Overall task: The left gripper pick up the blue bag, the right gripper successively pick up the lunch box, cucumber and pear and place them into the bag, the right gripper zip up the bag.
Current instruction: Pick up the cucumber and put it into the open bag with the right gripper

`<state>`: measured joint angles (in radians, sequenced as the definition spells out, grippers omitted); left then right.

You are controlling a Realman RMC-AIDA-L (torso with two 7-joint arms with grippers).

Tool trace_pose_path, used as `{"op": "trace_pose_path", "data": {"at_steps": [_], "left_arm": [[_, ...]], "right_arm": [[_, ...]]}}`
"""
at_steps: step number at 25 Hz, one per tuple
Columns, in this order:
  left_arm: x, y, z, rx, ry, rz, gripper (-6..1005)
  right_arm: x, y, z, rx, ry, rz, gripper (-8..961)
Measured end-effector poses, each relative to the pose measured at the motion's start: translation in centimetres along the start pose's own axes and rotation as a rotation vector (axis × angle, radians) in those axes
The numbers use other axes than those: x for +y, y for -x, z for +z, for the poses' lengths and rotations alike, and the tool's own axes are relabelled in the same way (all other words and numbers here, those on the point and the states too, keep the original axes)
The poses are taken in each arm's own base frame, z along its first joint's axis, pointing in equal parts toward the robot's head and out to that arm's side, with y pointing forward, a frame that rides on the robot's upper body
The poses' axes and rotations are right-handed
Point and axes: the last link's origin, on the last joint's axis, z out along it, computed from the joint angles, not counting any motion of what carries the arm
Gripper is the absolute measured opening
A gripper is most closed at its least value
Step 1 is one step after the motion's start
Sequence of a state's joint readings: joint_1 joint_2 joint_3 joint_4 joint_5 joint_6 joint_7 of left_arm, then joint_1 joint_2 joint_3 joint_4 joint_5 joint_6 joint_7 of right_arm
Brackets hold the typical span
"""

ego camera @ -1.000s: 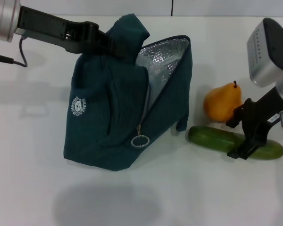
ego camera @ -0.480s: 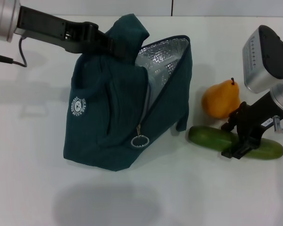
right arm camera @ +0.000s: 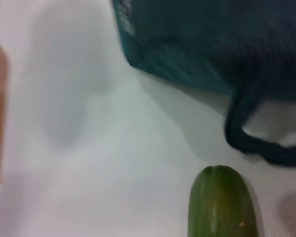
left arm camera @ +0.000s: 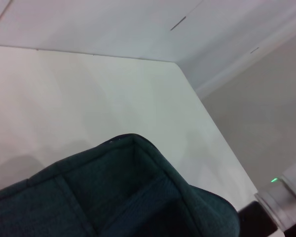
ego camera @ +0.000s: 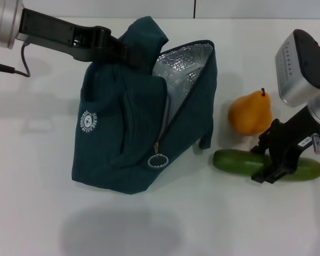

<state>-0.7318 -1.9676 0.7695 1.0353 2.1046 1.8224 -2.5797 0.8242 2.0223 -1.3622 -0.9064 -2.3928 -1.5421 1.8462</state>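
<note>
Black right gripper point(ego camera: 273, 161) straddled the long green cucumber point(ego camera: 240, 161) at lower right, closure unclear, while the left gripper point(ego camera: 129, 54) clamped the teal fabric bag's point(ego camera: 122, 138) top edge, fingertips hidden.

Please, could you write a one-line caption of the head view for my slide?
Left gripper holds the blue bag open by its top while the right gripper straddles the cucumber beside the pear.

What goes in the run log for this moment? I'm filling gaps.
left gripper: holding blue bag open | right gripper: jaws astride cucumber on table | pear: beside, untouched
</note>
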Motion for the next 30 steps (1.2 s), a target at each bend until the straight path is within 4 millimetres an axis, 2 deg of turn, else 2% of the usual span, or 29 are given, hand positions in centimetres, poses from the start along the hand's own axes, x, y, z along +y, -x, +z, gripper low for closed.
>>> {"op": "trace_pose_path", "data": {"at_steps": [3, 8, 13, 16, 19, 21, 30], "left_arm": [[-0.1, 0.1, -0.1, 0.003, -0.001, -0.002, 42], [-0.1, 0.1, -0.1, 0.004, 0.002, -0.004, 42], [0.0, 0.1, 0.0, 0.004, 0.005, -0.004, 42], [0.0, 0.1, 0.0, 0.003, 0.006, -0.006, 42], [0.0, 0.1, 0.1, 0.003, 0.008, -0.005, 42], [0.0, 0.1, 0.1, 0.003, 0.009, -0.005, 42], [0.2, 0.0, 0.3, 0.0, 0.013, -0.001, 42]], "right_arm": [[0.9, 0.8, -1.4, -0.06, 0.066, -0.012, 588], [2.7, 1.4, -6.2, -0.304, 0.203, -0.018, 595], [2.3, -0.1, -11.4, -0.702, 0.226, 0.066, 602], [1.8, -1.6, -12.5, -0.924, 0.236, 0.144, 606], [1.5, -2.9, -11.8, -1.09, 0.226, 0.216, 610], [1.4, -3.0, -10.6, -1.156, 0.204, 0.26, 613], [1.9, -0.5, -4.4, -1.393, 0.143, 0.336, 625]]}}
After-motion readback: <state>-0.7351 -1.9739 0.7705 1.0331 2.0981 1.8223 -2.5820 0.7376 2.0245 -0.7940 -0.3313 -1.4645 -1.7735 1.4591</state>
